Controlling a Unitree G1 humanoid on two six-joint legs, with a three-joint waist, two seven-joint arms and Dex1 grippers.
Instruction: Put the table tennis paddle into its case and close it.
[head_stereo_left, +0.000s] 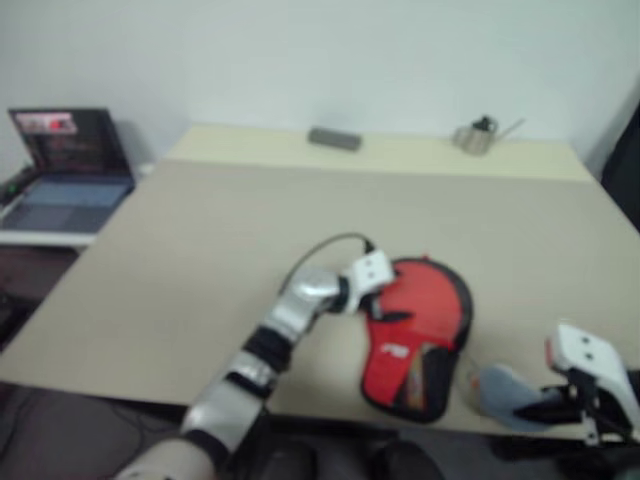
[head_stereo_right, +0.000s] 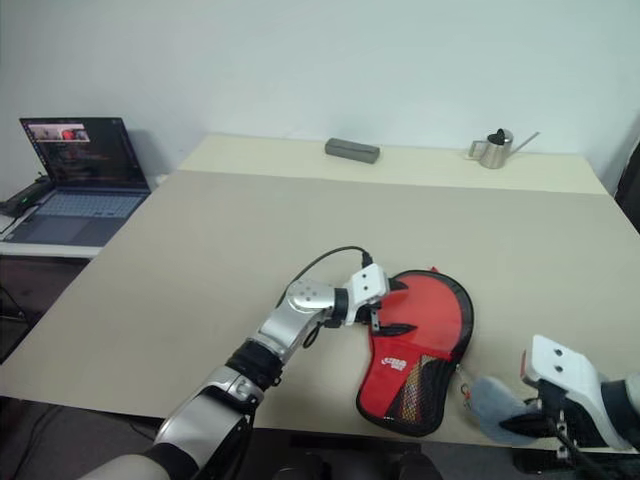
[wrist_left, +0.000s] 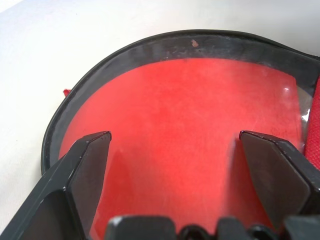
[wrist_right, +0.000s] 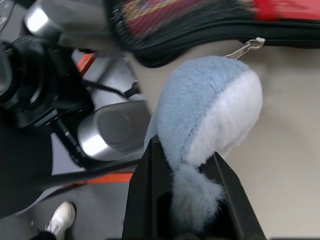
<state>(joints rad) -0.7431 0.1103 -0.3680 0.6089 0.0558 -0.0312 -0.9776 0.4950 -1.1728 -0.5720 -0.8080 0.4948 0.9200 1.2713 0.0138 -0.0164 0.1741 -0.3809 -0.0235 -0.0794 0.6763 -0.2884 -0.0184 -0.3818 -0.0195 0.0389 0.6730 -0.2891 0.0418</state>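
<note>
From the head views, the case is seen lying flat on the table near its front edge, red face up, its narrow end toward the robot. The left claw rests over the case's far-left side with its jaws spread wide and nothing held. At the table's front right corner, the right claw is closed on a blue-and-white plush charm that hangs from the case's zip. The paddle is not told apart from the case here; whether it is inside cannot be judged with certainty.

In the left wrist view, the two fingers are seen well apart above a smooth red surface ringed by a black edge.

In the right wrist view, the charm's tail is pinched between the fingers, and a small metal clip joins the charm to the case's black edge.

A pull on the soft charm could drag the whole case off the table edge if the left claw does not pin it, or the plush could slip from the pinch.
</note>
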